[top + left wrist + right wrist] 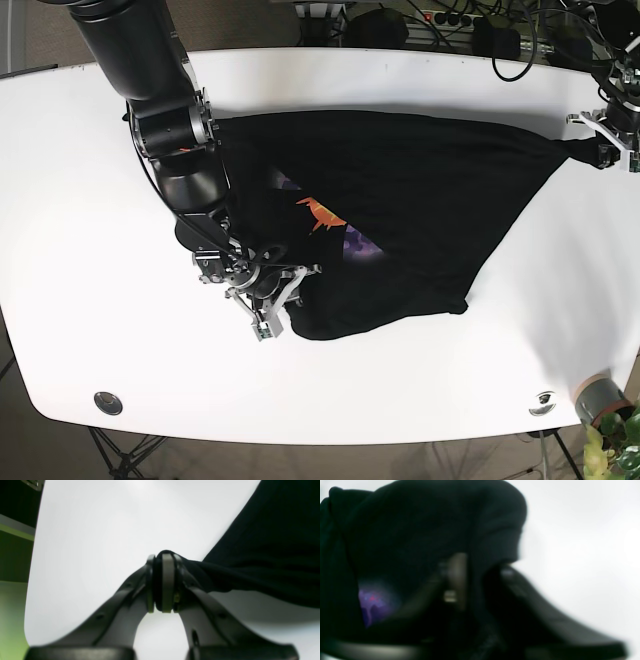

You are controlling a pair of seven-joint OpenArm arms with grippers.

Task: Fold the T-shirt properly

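The black T-shirt (410, 200) lay spread across the middle of the white table (80, 200) in the base view, drawn out into a long point toward the upper right of the frame and bunched at the lower centre. Our left gripper (607, 140) sat at that upper right tip; the left wrist view showed its jaws closed tight on a pinch of the dark cloth (262, 555), which ran away from them to the right of that frame. Our right gripper (270, 300) was at the lower centre, at the bunched corner. Its own camera was blurred, but cloth (425, 530) draped over and between the fingers, so we judged it still closing on the T-shirt.

We judged the coming move to turn on this: the garment's long axis ran between the two grippers, from lower centre to upper right, each arm at its nearer end.

Only the base view showed the whole spread and the orange print (335, 225); only the left wrist view showed the clamp plainly.
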